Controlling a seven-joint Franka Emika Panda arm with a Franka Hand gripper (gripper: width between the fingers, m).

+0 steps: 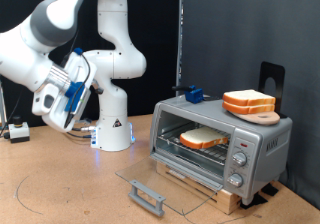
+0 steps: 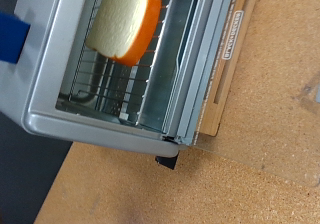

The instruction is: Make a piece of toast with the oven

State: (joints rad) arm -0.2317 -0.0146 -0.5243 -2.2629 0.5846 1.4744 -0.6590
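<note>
The oven point(image 1: 225, 144) stands on a wooden board at the exterior view's right. Its glass door point(image 1: 170, 182) is folded down flat, with the grey bar handle point(image 1: 147, 196) at the front. The piece of toast point(image 1: 203, 139) lies on the wire rack inside. In the wrist view the oven point(image 2: 110, 119) is seen from above with the toast point(image 2: 125, 22) on the rack. My gripper point(image 1: 62, 96) is raised at the exterior view's left, well away from the oven, with nothing seen between its fingers. Its fingers do not show in the wrist view.
A stack of matching slices point(image 1: 250, 103) on a wooden disc and a blue object point(image 1: 193, 94) sit on the oven's top. A black bracket point(image 1: 272, 82) stands behind. The robot base point(image 1: 112, 129), a small white box point(image 1: 17, 132) and a cable loop point(image 1: 30, 189) are at the left.
</note>
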